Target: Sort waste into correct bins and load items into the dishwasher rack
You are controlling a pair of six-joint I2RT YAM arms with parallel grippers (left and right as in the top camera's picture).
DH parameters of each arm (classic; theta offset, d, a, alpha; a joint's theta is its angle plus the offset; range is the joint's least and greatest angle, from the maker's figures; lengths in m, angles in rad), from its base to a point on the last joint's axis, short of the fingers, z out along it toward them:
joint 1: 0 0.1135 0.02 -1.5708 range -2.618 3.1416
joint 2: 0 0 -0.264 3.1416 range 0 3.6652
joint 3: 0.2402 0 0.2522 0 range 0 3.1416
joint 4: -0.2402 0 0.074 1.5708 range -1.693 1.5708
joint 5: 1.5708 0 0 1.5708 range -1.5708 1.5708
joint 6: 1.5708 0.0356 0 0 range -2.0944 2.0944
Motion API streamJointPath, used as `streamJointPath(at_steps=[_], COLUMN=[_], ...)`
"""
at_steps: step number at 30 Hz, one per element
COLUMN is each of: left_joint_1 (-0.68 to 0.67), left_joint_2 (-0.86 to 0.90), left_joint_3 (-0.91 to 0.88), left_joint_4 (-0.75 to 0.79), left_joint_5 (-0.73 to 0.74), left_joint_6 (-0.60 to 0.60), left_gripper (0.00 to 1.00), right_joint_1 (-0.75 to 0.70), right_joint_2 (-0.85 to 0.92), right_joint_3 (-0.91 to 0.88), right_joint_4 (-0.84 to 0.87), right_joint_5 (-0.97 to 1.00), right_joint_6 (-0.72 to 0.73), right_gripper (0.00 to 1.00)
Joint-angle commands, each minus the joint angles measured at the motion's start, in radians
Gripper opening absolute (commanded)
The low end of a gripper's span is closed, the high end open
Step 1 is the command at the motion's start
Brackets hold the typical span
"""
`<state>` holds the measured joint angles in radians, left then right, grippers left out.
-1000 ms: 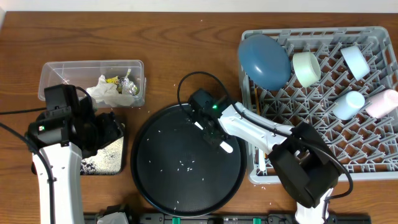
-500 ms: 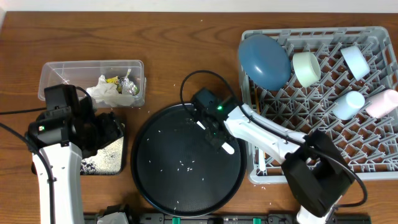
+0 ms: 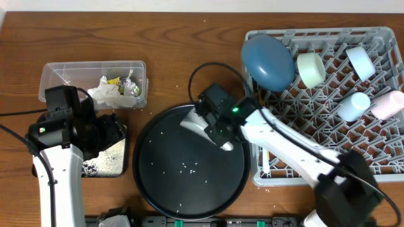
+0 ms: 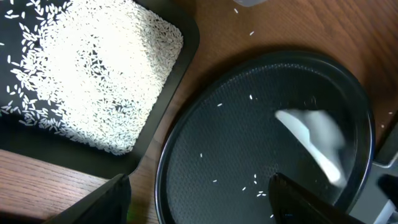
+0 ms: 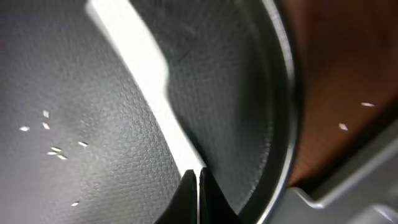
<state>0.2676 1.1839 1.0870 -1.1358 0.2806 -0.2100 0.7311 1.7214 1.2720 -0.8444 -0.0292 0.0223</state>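
- Two fingers of the left hand [image 4: 205,196] stand apart over the rice-filled shallow black tray [image 4: 177,87].
- Mid-frame, the right hand [image 3: 219,133] is clamped on a white plastic utensil [image 3: 191,121] above the round black tray [image 3: 164,189].
- Upper right: dishwasher rack [image 3: 379,164].

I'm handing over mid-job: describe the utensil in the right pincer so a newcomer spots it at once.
Find the big round black tray at the table's middle, left of the grey rack. Over its upper-right part, seen from overhead, the right pincer grips a white plastic utensil. It is the only long white piece there; the other white bits are tiny rice grains.
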Motion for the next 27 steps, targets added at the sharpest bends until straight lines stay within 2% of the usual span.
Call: streamJointPath(at_steps=[1, 8, 12, 21, 23, 27], left_joint_1=[0.004, 0.004, 0.004, 0.004, 0.004, 0.004], left_joint_2=[0.006, 0.006, 0.006, 0.006, 0.006, 0.006], left_joint_3=[-0.004, -0.004, -0.004, -0.004, -0.004, -0.004], left_joint_4=[-0.001, -0.002, -0.001, -0.001, -0.002, -0.005], left_joint_5=[-0.012, -0.012, -0.012, -0.012, -0.012, -0.012], left_joint_6=[-0.006, -0.006, -0.006, -0.006, -0.006, -0.006], left_gripper=[0.72, 0.72, 0.72, 0.72, 0.72, 0.72], right_joint_1=[-0.054, -0.141, -0.143, 0.005, 0.032, 0.06], right_joint_2=[-0.072, -0.138, -0.134, -0.051, -0.014, 0.067], right_joint_3=[-0.004, -0.004, -0.005, -0.008, -0.008, -0.008], right_joint_4=[-0.002, -0.034, -0.044, -0.022, -0.018, -0.014], right_joint_5=[0.002, -0.004, -0.123, -0.171, -0.151, -0.124], right_joint_6=[0.053, 0.074, -0.028, -0.233, -0.258, -0.264], right_gripper=[0.01, 0.04, 0.07, 0.4, 0.45, 0.49])
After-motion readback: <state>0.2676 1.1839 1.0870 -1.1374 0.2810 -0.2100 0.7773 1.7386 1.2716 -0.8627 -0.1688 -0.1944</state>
